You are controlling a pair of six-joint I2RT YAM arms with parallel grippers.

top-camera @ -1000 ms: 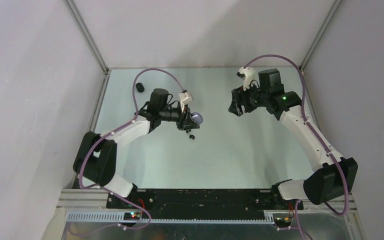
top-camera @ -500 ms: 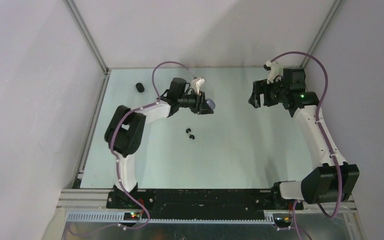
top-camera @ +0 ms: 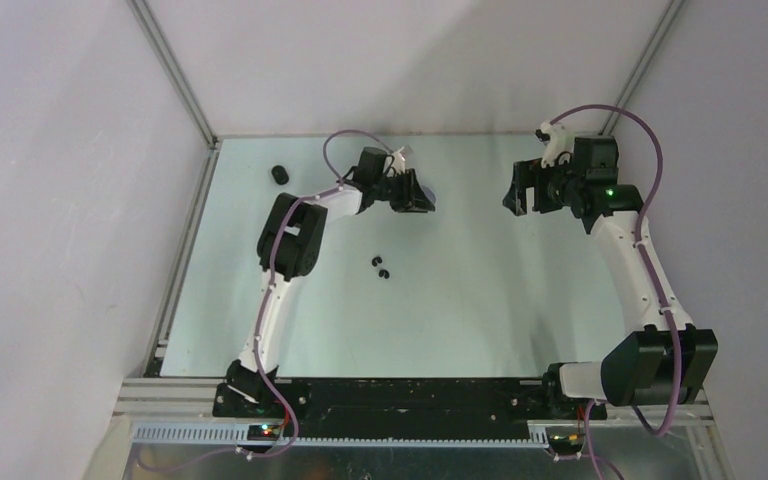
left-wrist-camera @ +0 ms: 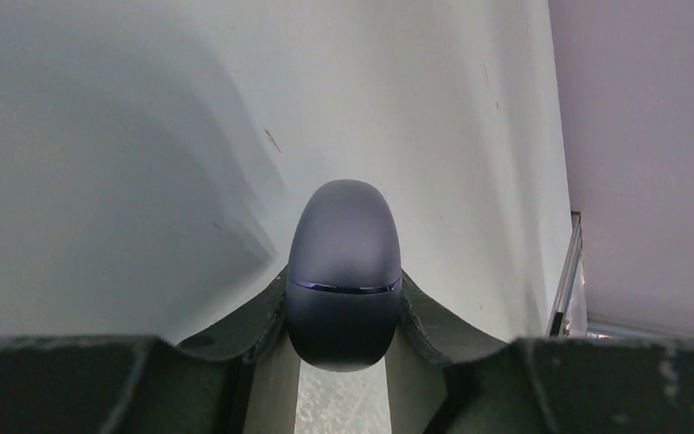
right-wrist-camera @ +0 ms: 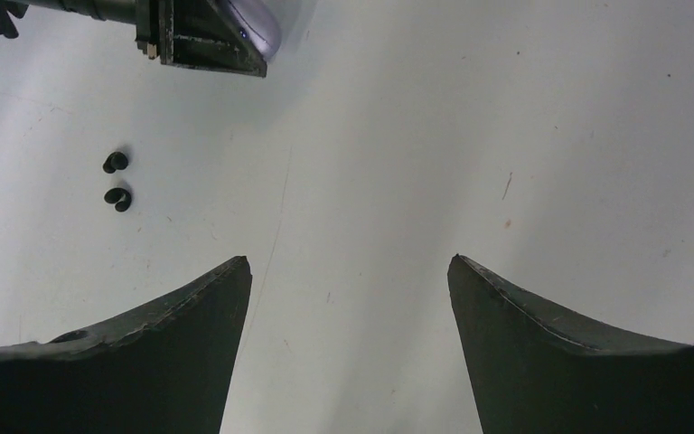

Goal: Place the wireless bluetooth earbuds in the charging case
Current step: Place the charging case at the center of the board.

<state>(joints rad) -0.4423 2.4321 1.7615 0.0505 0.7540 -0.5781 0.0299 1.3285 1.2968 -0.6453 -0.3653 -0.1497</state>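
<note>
A smooth grey-purple, egg-shaped charging case (left-wrist-camera: 343, 258) with its lid seam shut sits between the fingers of my left gripper (left-wrist-camera: 343, 277), which is shut on it. Seen from above, that gripper (top-camera: 415, 195) is stretched toward the back of the table. Two tiny glossy black earbuds (top-camera: 375, 262) (top-camera: 385, 273) lie side by side on the table, nearer than the left gripper. They also show in the right wrist view (right-wrist-camera: 116, 162) (right-wrist-camera: 118, 197). My right gripper (top-camera: 518, 192) hovers at the back right, open with nothing between its fingers (right-wrist-camera: 348, 259).
A small black rounded object (top-camera: 280, 175) lies near the back left corner. Metal frame rails (top-camera: 185, 240) border the pale table, with walls close behind and at both sides.
My left arm has stretched out toward the back, carrying the case away from the two black earbuds. My right gripper moved right and back, and its jaws spread wider.
</note>
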